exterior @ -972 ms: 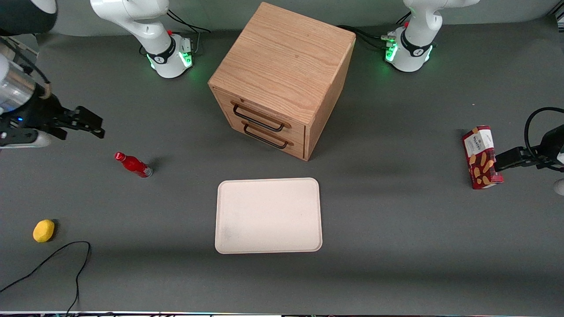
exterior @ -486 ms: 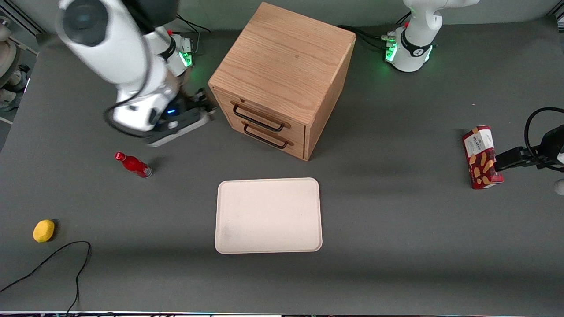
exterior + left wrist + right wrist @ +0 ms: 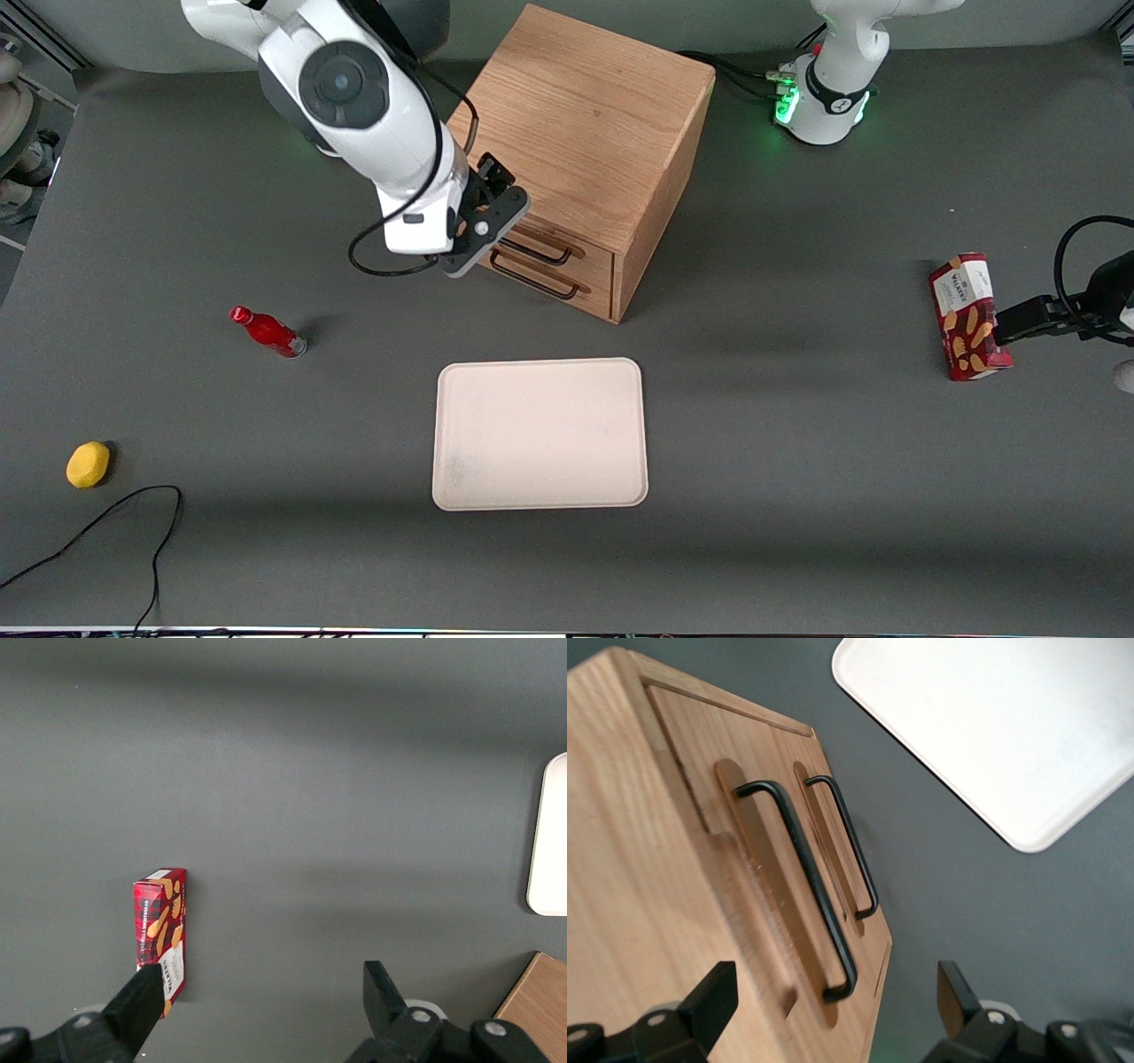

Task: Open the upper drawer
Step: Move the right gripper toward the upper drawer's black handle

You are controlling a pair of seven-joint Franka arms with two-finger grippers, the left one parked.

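Note:
The oak cabinet (image 3: 576,115) stands at the middle of the table, its two drawers facing the front camera at an angle. The upper drawer (image 3: 580,254) is closed; part of its black bar handle (image 3: 547,253) shows beside my hand. In the right wrist view the upper handle (image 3: 802,881) runs next to the lower drawer's handle (image 3: 850,846). My right gripper (image 3: 501,193) hovers just in front of the upper drawer, at the end of the handle toward the working arm's side. Its fingers are open and empty, and the gripper (image 3: 833,992) straddles the handle's end without touching it.
A cream tray (image 3: 539,434) lies on the table nearer the front camera than the cabinet, also in the right wrist view (image 3: 992,726). A red bottle (image 3: 267,331) and a yellow fruit (image 3: 88,464) lie toward the working arm's end. A biscuit box (image 3: 966,316) lies toward the parked arm's end.
My right arm has swung in from the working arm's end of the table to the cabinet front, bringing the gripper up to the upper drawer's handle. The drawers have not moved.

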